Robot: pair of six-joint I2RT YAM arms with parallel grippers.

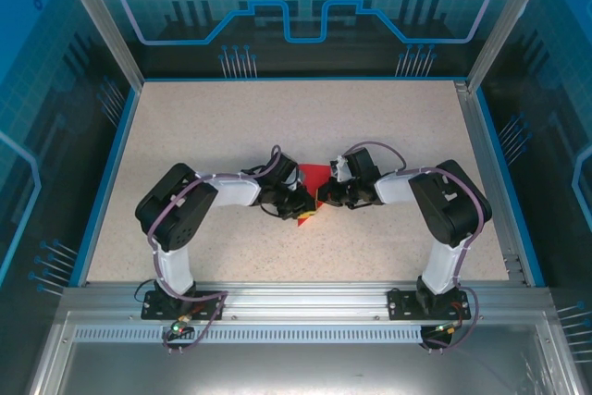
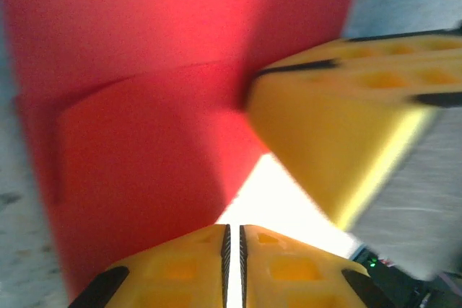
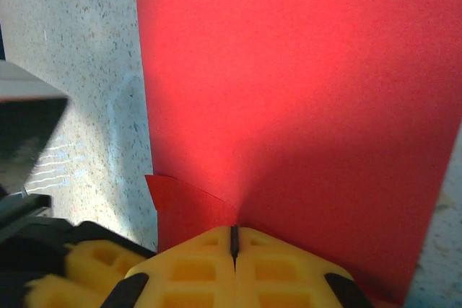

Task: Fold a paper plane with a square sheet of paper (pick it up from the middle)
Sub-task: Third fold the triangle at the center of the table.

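Paper (image 1: 313,176), bright red and partly folded, sits at the middle of the table (image 1: 203,127), between the two grippers, whose tips nearly meet over it. The right gripper (image 3: 233,230) is clenched on the sheet's edge, beside a small turned-up flap (image 3: 184,203). The left gripper (image 2: 232,229) shows a thin slit between its yellow fingers, with the sheet just ahead. Whether it pinches the paper cannot be told. One finger (image 2: 339,128) of the right gripper lies close beside it.
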